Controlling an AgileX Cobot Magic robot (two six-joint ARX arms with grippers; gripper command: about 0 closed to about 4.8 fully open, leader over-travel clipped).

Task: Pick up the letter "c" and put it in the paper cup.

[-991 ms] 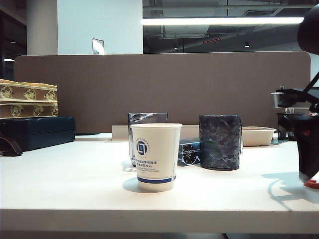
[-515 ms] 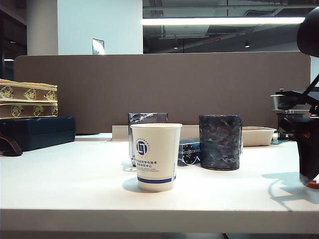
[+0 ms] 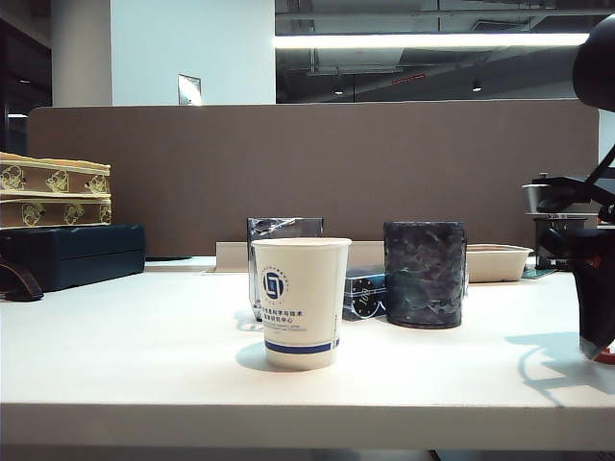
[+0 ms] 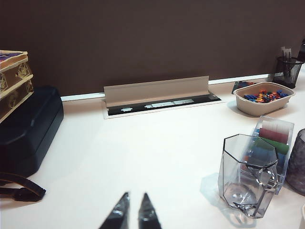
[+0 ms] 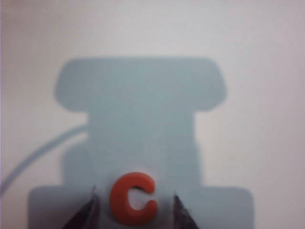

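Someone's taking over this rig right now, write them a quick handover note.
Right pincer: open, down at the table's right edge, fingertips either side of the letter "c", not closed on it.
Left pincer: nearly shut, empty, hovering over bare table away from the job.
Paper cup: upright, mid-table.
Done: right pincer lined up on the letter.
Left: close, lift, carry to cup, drop in.

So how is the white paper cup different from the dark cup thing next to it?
The paper cup is white with a blue logo and a blue band; the dark holder is mottled blue-black all over. The paper cup narrows toward its base; the dark holder has straight sides. The paper cup stands nearer the camera; the dark holder is behind, to its right. Both stand upright on the table.
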